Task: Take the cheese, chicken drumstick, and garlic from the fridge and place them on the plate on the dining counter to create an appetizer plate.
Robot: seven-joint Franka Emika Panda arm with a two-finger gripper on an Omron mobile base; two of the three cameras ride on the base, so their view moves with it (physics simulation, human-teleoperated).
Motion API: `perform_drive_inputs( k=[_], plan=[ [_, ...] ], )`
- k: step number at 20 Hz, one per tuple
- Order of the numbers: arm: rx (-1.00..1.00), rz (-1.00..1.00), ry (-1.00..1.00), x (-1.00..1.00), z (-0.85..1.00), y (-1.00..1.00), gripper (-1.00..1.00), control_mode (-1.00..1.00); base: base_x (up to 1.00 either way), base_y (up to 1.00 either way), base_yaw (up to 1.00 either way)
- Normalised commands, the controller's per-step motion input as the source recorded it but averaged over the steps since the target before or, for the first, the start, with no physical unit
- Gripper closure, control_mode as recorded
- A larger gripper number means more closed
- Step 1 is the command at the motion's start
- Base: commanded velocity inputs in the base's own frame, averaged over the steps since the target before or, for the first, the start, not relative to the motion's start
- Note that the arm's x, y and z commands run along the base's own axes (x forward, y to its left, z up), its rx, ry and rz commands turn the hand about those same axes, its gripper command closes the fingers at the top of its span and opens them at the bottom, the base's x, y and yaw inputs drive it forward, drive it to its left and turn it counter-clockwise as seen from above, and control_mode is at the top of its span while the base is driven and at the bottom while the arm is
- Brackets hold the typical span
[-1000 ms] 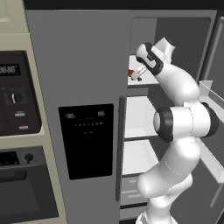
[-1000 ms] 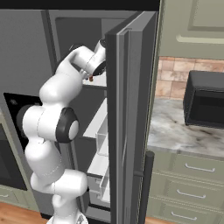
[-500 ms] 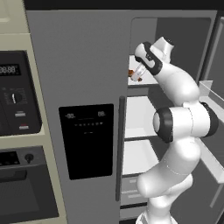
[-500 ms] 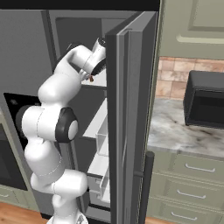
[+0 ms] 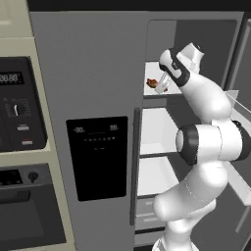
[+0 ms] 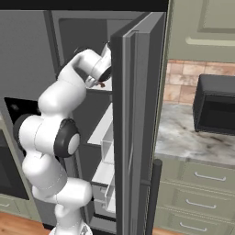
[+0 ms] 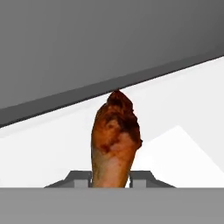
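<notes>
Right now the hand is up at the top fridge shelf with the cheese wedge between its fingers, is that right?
Not the cheese. The hand view shows the chicken drumstick between the fingers. The hand is indeed at the top shelf of the fridge.

We count one chicken drumstick [image 7: 114, 141] between two fingers [image 7: 78, 178], one fridge [image 5: 93, 98] with three white shelves, one microwave [image 6: 215, 104] and two ovens [image 5: 19, 105].

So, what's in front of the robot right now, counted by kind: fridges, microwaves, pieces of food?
Fridge: 1
Microwave: 1
Food: 1, a drumstick
Total: 3
</notes>
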Motion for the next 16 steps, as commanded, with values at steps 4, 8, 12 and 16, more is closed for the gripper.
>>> perform_drive_inputs(
  k=[4,8,12,16],
  plan=[
    [0.0,0.0,0.02,-0.41,-0.02,-0.7,1.0,-1.0,0.0,0.0,0.0],
    [-0.04,-0.05,0.06,-0.56,0.0,-0.01,1.0,-1.0,0.0,0.0,0.0],
    [-0.1,-0.17,0.0,-0.69,0.0,0.41,1.0,-1.0,0.0,0.0,0.0],
    [-0.07,-0.2,-0.16,-0.98,0.0,0.23,1.0,-1.0,0.0,0.0,0.0]
  ],
)
